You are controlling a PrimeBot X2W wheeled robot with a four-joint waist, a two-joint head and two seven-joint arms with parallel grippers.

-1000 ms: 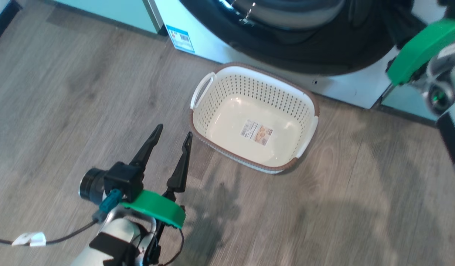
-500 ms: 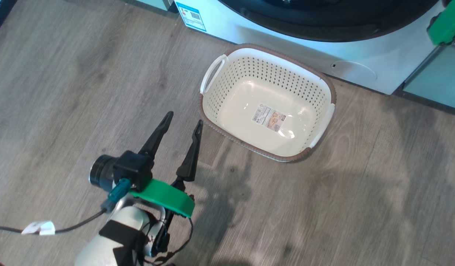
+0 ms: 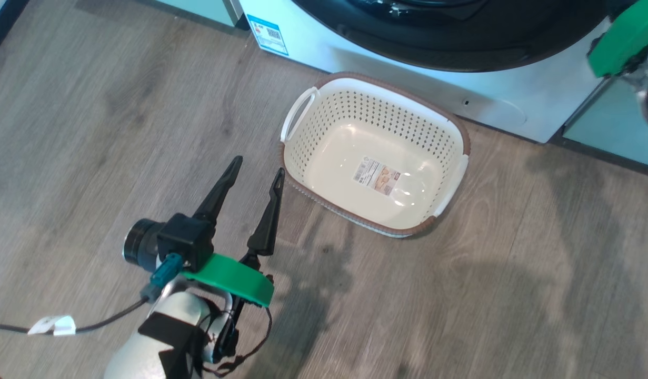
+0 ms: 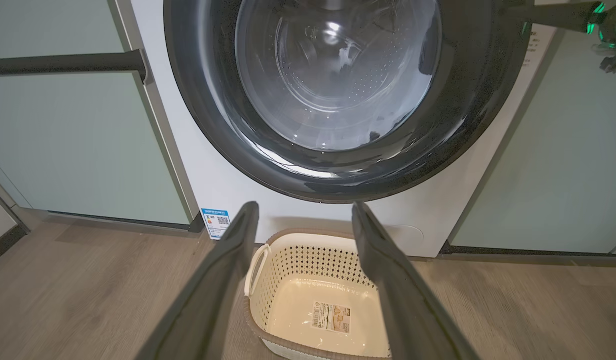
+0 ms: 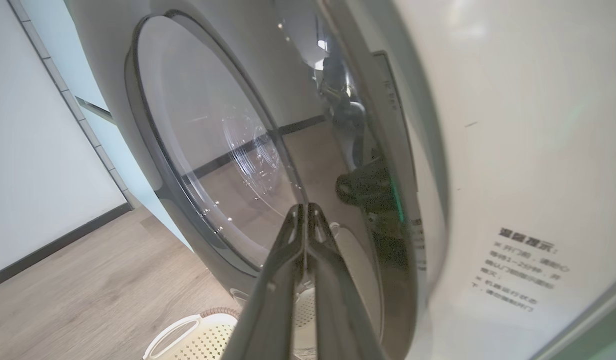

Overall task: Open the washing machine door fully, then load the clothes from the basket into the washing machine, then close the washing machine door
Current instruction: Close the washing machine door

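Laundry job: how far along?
Nearly done, by the look of it: the basket is empty, so loading seems over, but the washing machine door is still ajar. In hand: the right gripper, fingers shut, is at the door's edge. Remaining: perhaps only pushing the door shut; the left gripper is open and holds nothing.

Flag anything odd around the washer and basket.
Nothing much stands out. The basket stands upright and empty on the floor, only turned slightly askew to the washing machine front; no spill or damage shows.
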